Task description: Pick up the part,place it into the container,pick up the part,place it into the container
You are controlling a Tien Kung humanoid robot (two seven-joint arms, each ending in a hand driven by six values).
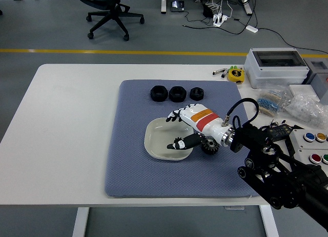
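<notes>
1. The right arm [277, 170] enters from the lower right corner and reaches left and forward over the grey mat [128, 170] on the white desk [66, 119].
2. The right hand [185, 128], white with an orange and a red band on its back, hovers over the right half of the shallow white container [156, 142], palm turned down and left.
3. Its fingers [174, 116] are spread and relaxed over the dish and grasp nothing; the thumb [182, 143] points left across the dish's near rim.
4. A black gear-shaped part [209, 144] lies on the mat just beside the container's right edge, partly hidden beneath the wrist. Whether the hand touches it cannot be told.
5. Three black ring-shaped parts [176, 94] sit in a row near the mat's far edge, well apart from the hand.
6. No writing can be read on the hand or parts; the bands carry no legible text.
7. At the desk's right side stand a grey box [277, 67] with a clear lid and a panel with coloured buttons [315, 147].
</notes>
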